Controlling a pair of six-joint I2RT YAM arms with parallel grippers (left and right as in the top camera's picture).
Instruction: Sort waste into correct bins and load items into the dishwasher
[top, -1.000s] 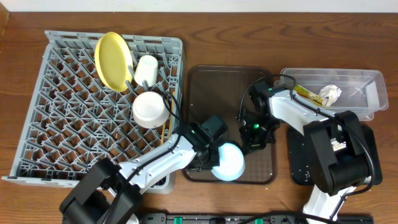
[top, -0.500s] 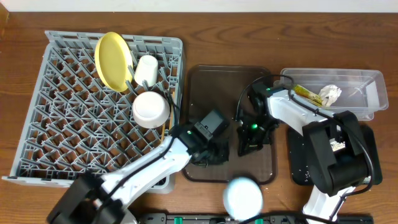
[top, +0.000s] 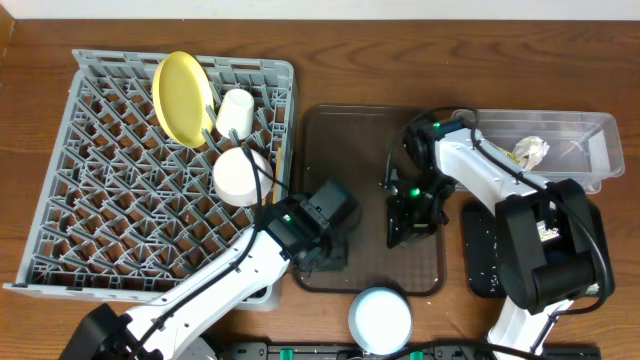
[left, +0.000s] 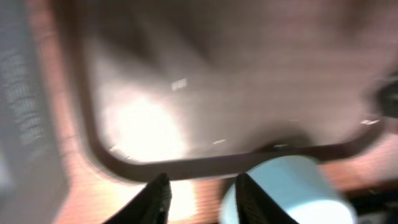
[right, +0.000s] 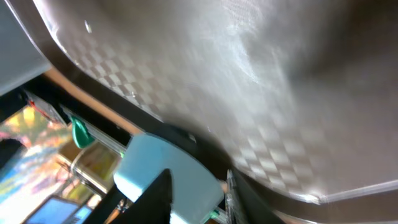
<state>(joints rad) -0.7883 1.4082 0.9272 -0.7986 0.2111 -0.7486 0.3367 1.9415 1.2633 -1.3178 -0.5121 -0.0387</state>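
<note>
Overhead: one grey dish rack (top: 100, 200) carries one yellow plate (top: 184, 96), one white cup (top: 236, 112) and one white bowl (top: 240, 177); the single light blue bowl (top: 380, 318) sits off the brown tray (top: 365, 125), at the table's near edge, free of both arms. Left wrist: the left gripper (left: 200, 198) stands slightly parted and empty, the blue bowl just beyond. Right wrist: the right gripper (right: 194, 196) is likewise parted above the tray, gripping nothing.

The left wrist view is smeared with blur, and the light blue bowl (left: 283, 190) there runs off its lower edge. Overhead, the right arm (top: 490, 180) covers most of the black tray (top: 478, 262), and the chopsticks (top: 266, 208) show only as a sliver beside the left arm (top: 240, 275).
</note>
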